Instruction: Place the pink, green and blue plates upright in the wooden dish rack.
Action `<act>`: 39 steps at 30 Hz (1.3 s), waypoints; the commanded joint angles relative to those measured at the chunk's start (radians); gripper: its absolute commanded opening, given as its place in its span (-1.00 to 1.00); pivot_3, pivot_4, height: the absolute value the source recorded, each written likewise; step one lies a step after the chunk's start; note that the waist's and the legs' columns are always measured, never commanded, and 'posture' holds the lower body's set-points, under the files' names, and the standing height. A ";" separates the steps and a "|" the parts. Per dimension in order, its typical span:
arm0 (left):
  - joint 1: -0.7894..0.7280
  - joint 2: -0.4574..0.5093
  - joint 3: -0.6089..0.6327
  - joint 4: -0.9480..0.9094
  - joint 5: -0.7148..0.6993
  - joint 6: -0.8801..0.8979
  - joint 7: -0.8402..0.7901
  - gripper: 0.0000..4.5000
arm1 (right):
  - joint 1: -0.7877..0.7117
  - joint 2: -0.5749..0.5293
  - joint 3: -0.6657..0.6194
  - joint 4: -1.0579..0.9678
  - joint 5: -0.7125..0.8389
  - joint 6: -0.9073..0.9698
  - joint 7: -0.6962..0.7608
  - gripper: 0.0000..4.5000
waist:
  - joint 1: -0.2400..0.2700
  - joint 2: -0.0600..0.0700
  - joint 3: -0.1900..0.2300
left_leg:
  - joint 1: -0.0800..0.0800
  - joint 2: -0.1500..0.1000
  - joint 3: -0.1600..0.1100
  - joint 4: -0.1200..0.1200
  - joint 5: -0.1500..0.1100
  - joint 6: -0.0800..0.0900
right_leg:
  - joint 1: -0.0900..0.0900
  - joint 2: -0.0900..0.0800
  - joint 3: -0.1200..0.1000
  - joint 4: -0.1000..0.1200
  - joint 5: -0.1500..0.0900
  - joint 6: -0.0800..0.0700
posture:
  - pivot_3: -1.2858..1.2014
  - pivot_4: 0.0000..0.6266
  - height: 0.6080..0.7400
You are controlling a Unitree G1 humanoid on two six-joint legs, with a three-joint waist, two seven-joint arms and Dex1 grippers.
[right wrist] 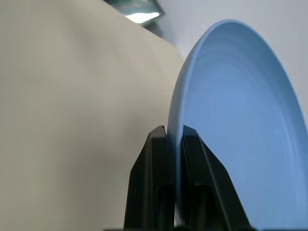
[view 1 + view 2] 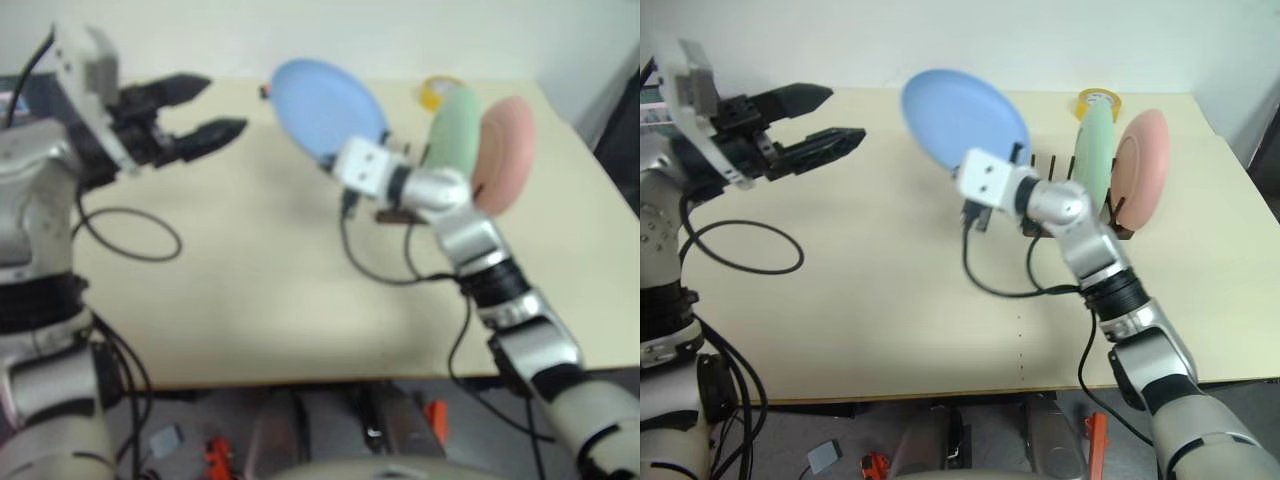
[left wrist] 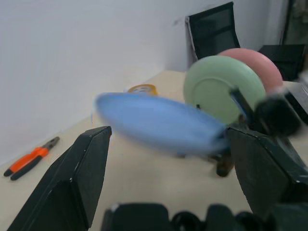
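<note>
Matte round blue plate (image 2: 962, 115) between pinching jaws

Three plates are in view: one blue plate (image 2: 962, 117), one green plate (image 2: 1095, 153) and one pink plate (image 2: 1141, 165). There is one rack (image 2: 1050, 165), with the green and pink plates standing in it and the blue plate beside it, off the pegs. One yellow tape roll (image 2: 1098, 101) lies behind the rack. One pair of orange-handled pliers (image 3: 30, 158) lies well away from the rack. Two grippers show, the left gripper (image 2: 818, 120) and the right gripper (image 1: 174, 137).
</note>
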 commanded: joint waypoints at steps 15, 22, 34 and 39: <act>0.090 -0.007 -0.038 -0.012 -0.025 -0.090 -0.016 0.85 | -0.155 0.028 -0.604 -0.160 0.803 0.632 -0.163 -1.00 | 0.004 0.000 0.000 | 0.000 0.001 -0.001 -0.001 0.000 0.000 | 0.000 0.000 0.001 0.000 0.000 -0.001 | 0.03 -0.52 1.00; 0.099 -0.010 -0.064 -0.006 -0.019 -0.090 -0.004 0.85 | -0.117 0.057 -0.667 -0.209 0.953 0.799 -0.310 -1.00 | -0.002 0.000 0.000 | -0.001 0.001 -0.001 -0.003 0.000 0.000 | 0.000 0.000 0.001 -0.002 0.000 -0.001 | 0.03 -0.52 1.00; 0.118 -0.016 -0.088 -0.014 -0.019 -0.084 0.014 0.85 | -0.028 0.066 -0.658 -0.265 1.012 0.837 -0.431 -1.00 | -0.006 0.000 0.000 | -0.001 0.001 -0.001 -0.003 0.000 0.000 | 0.000 0.000 0.001 -0.003 -0.002 0.001 | 0.03 -0.52 1.00; 0.116 -0.012 -0.092 -0.015 -0.021 -0.081 0.019 0.85 | -0.011 0.061 -0.653 -0.269 1.024 0.833 -0.445 -1.00 | -0.008 0.000 0.000 | -0.001 0.001 -0.001 -0.003 0.000 0.000 | 0.000 0.001 0.001 -0.004 -0.002 0.001 | 0.03 -0.52 1.00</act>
